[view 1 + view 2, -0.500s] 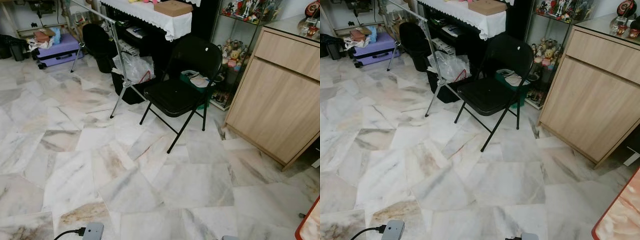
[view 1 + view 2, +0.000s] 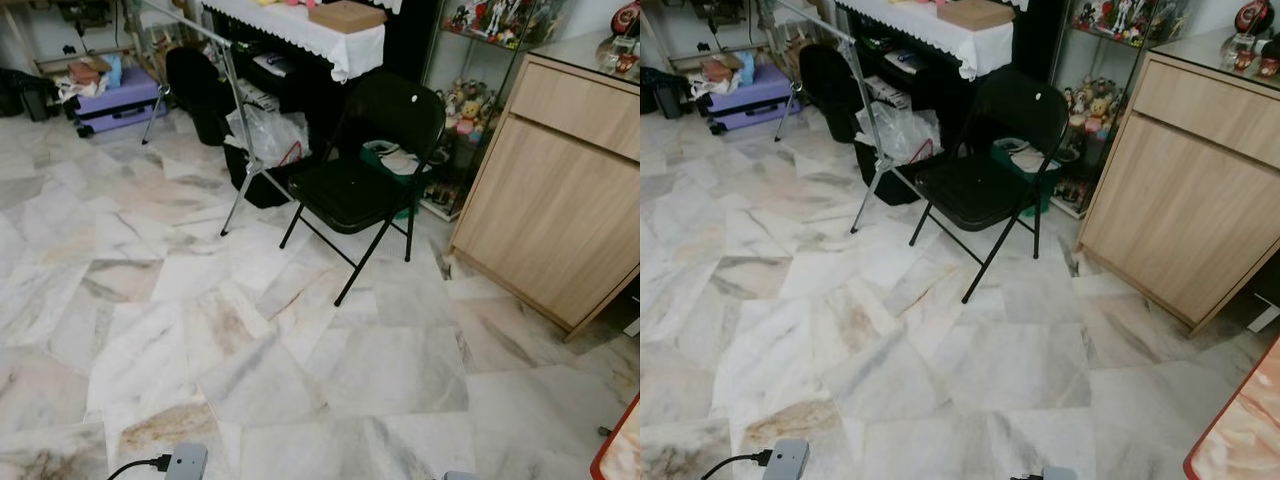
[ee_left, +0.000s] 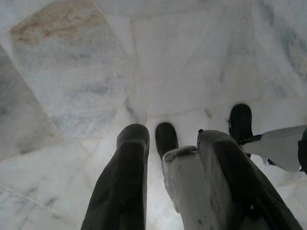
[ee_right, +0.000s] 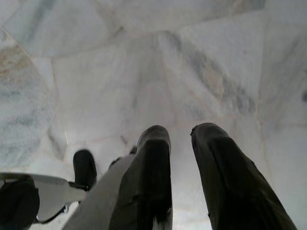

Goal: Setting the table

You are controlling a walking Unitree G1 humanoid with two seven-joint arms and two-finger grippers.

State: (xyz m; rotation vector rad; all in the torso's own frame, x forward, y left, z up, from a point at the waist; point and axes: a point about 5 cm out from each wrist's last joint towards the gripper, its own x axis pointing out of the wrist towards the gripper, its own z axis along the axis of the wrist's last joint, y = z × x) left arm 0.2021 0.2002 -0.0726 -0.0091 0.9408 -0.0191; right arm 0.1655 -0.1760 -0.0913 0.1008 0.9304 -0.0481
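A black metal folding chair stands on a white, grey-veined marble tile floor, its seat facing the robot. Just right of it rises a light wooden sideboard, with small jars near its top corner. Behind the chair is a dark table draped with a white scalloped cloth, a brown cardboard box resting on it. A slim metal tripod stand leans beside a clear plastic bag, and a purple suitcase lies well apart by the far wall. A red-rimmed, marble-patterned table corner shows at the robot's right; no tableware can be made out on it.

The left gripper hangs over bare floor, its two black fingers parted, with nothing between them. The right gripper likewise hangs above the tiles, fingers spread a little and empty. The robot's black feet show beneath.
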